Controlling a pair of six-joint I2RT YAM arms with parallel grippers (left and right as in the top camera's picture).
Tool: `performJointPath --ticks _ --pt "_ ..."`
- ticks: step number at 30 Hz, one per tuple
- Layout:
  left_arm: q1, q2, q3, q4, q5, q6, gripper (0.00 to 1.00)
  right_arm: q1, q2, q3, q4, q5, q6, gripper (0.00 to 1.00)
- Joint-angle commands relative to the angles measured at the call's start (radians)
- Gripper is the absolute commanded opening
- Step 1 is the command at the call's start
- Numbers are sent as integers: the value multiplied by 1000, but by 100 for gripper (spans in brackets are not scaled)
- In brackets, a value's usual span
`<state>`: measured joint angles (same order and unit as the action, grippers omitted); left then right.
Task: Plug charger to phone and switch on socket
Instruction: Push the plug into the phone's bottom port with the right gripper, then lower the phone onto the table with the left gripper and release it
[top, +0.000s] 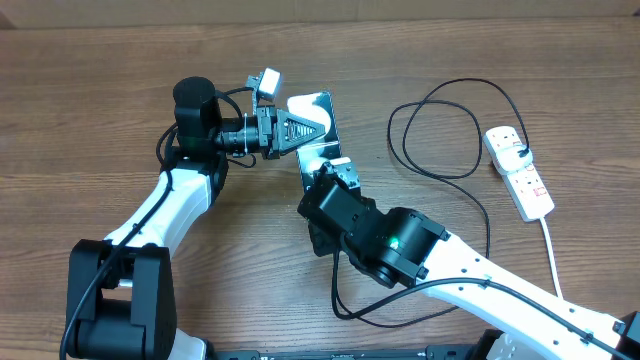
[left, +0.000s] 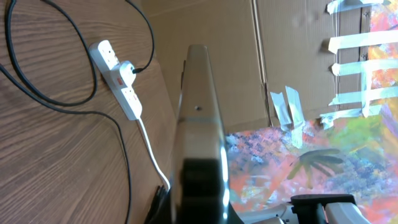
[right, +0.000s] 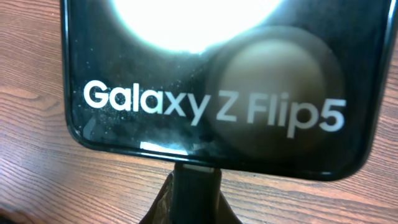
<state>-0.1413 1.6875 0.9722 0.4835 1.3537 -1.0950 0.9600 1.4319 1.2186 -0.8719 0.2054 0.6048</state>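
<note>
Against the phone edge, right gripper holds charger.

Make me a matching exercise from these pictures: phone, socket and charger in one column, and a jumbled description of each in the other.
Column one:
1. phone
2. socket
3. charger

Column two:
A. white, with red marks, on the table
B. black tip at another thing's lower edge
C. white lettering on a black face

Pairs: 1-C, 2-A, 3-B.
</note>
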Motion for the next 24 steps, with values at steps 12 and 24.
performJointPath --ticks 12,24 --pt "-71 1 -6 -16 8 123 4 -53 -35 108 -127 2 -29 71" --pt "-168 1 -3 -534 -496 384 4 -53 -278 177 -373 79 -29 100"
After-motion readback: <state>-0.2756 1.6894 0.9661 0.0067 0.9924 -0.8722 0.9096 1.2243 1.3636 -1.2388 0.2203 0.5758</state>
